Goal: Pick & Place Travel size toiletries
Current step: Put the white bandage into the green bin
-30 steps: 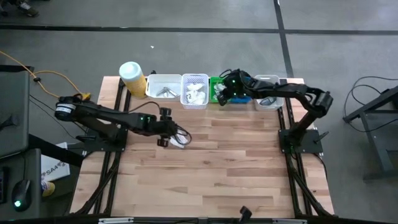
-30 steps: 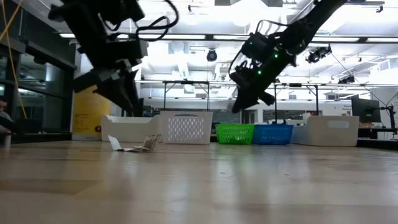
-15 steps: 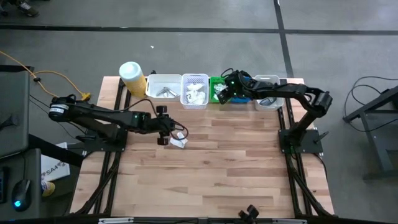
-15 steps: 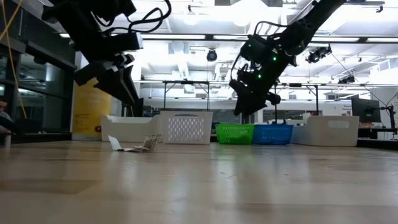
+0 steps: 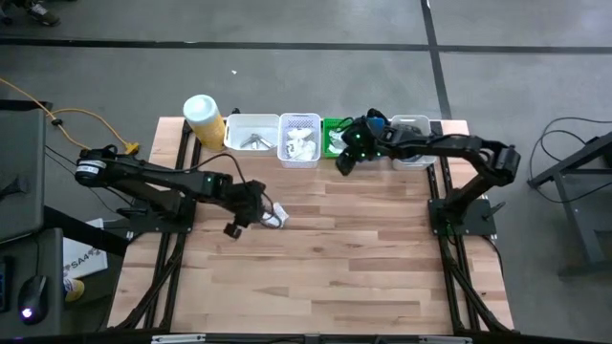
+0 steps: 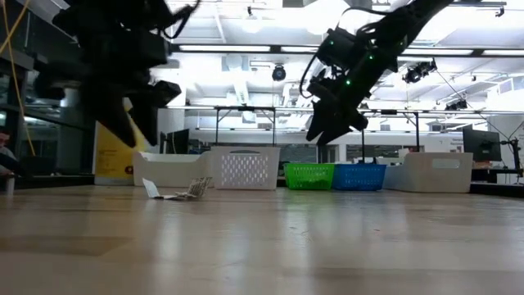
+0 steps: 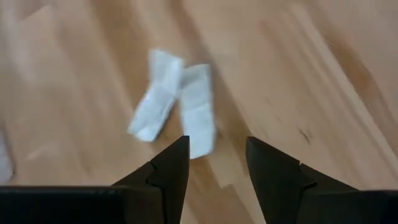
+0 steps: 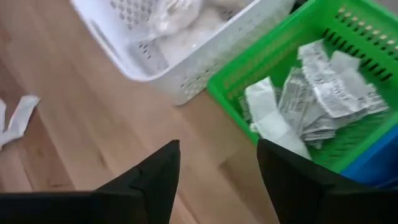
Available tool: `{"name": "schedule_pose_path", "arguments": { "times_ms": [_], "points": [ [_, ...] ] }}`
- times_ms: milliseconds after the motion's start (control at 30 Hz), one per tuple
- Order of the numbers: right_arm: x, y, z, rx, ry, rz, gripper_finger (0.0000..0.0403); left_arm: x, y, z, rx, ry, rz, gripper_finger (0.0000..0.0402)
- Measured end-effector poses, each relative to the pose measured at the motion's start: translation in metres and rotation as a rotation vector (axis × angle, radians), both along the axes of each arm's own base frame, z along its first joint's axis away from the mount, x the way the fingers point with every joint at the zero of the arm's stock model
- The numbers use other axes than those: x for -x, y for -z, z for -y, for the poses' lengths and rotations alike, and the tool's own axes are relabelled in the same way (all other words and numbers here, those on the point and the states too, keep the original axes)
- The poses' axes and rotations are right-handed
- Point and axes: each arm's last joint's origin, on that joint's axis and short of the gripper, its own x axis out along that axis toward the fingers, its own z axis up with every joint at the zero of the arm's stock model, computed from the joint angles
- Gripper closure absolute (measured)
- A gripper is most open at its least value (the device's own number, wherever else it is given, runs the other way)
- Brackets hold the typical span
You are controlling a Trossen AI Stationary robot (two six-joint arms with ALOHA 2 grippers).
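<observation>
Here, 2 dark robot arms are working over a pale wooden plank table (image 5: 325, 258). The left pincer (image 5: 235, 222) is hovering above the left-centre of the table with its fingers spread apart and nothing between them. Just beside it, 2 small flat white plastic sachets (image 7: 176, 102) are lying on the bare wood, touching each other at one end; in the left wrist view they are sitting just ahead of the open fingertips, not between them.

Along the far edge of the table a row of small bins is standing: 2 white plastic baskets (image 5: 299, 139), a green plastic mesh basket (image 8: 323, 81) holding a heap of crinkled clear and white sachets, a blue basket (image 6: 359, 176) and another white bin. A tall yellow canister with a white lid (image 5: 203, 117) is standing at the left end of the row.

The right pincer (image 5: 348, 158) is hanging in the air at the near edge of the green basket, fingers apart and empty.

The risk, as I judge it, is with the thin sachets: lying flat and overlapping, they could slide away under a closing finger, or both could come up together. A descent slightly off line would be closing on bare wood.
</observation>
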Motion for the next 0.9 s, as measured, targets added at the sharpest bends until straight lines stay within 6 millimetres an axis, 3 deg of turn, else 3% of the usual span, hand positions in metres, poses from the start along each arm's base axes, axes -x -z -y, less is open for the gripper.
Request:
{"name": "schedule_pose_path", "arguments": {
  "times_ms": [200,467,900],
  "points": [
    [-0.005,0.001,-0.012,0.012,-0.050,-0.019,0.0203,0.006,0.004,0.001,-0.112,0.242,-0.061,0.0247],
    [-0.008,0.001,-0.018,0.013,-0.071,-0.021,0.0203,-0.005,0.016,0.001,-0.232,0.437,-0.070,0.0247],
    [-0.006,0.003,-0.019,-0.003,-0.071,-0.043,0.0203,-0.021,0.043,-0.003,-0.410,0.525,-0.158,0.0247]
  ]
}}
